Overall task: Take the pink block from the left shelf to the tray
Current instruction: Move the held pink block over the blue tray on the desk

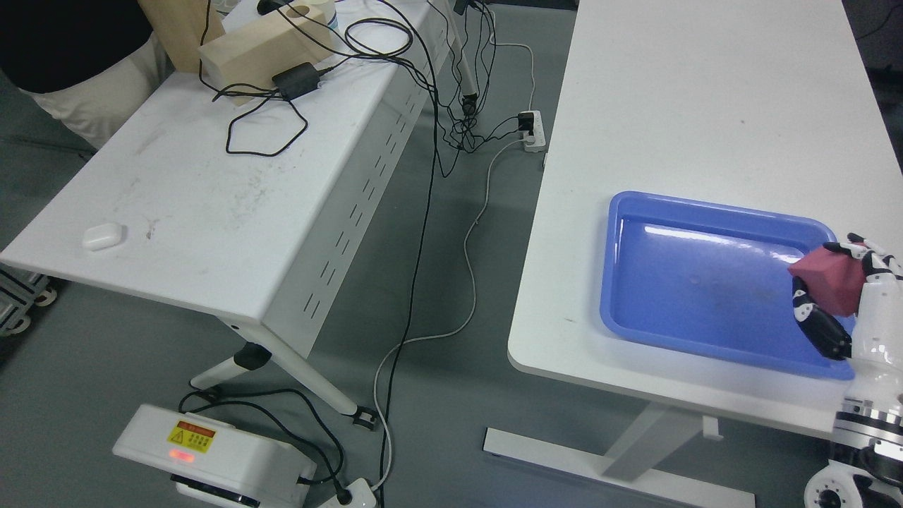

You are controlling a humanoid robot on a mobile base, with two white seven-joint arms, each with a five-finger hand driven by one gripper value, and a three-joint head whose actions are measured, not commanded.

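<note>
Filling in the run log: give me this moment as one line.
phase: carry to tray | right hand: shut on pink block | block: above blue tray, right end | left hand: not in view

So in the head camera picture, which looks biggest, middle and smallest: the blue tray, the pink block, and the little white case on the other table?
1. Blue tray, by far the largest.
2. Pink block, held in the right hand.
3. White case, which looks a bit smaller than the block, but the fingers hide part of the block, so that's unsure.
</note>
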